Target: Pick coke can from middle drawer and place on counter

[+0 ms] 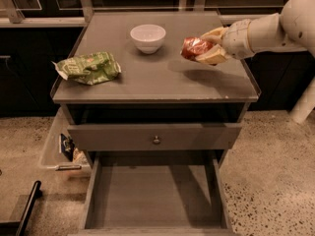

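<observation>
The red coke can [194, 47] lies sideways between the fingers of my gripper [202, 47], held just above the right part of the grey counter [147, 82]. The arm comes in from the right edge. The gripper is shut on the can. The middle drawer [155, 195] is pulled out below, and its bare grey floor holds nothing.
A white bowl [147, 37] stands at the back middle of the counter. A green wrinkly snack bag [88, 68] lies at its left. A drawer front with a round metal knob [156, 140] sits above the open drawer. A clear bin [61, 146] stands on the floor at the left.
</observation>
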Tool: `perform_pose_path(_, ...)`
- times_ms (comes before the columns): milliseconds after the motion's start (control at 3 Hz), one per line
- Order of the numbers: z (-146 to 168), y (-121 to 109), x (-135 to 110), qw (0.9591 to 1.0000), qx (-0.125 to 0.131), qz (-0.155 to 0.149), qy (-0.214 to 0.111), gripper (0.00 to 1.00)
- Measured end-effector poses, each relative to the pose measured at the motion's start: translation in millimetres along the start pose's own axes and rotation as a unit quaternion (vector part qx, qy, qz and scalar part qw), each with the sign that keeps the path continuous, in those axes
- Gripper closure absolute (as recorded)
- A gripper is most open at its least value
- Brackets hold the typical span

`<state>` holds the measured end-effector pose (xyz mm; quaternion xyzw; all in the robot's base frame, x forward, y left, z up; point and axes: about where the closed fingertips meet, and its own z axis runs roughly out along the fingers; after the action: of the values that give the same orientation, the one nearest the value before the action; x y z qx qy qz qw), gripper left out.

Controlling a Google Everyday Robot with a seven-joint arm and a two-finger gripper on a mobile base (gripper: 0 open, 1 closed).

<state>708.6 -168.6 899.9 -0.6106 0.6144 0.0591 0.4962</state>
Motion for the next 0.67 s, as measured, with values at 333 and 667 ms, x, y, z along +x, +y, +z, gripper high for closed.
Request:
perform_pose_path(333,22.7,14.4,5.0,0.9995,-0.028,0.011,0.000,1.00)
perform_pose_path(667,23.1,14.6,4.9,0.9995,-0.029,0.011,0.000,0.81)
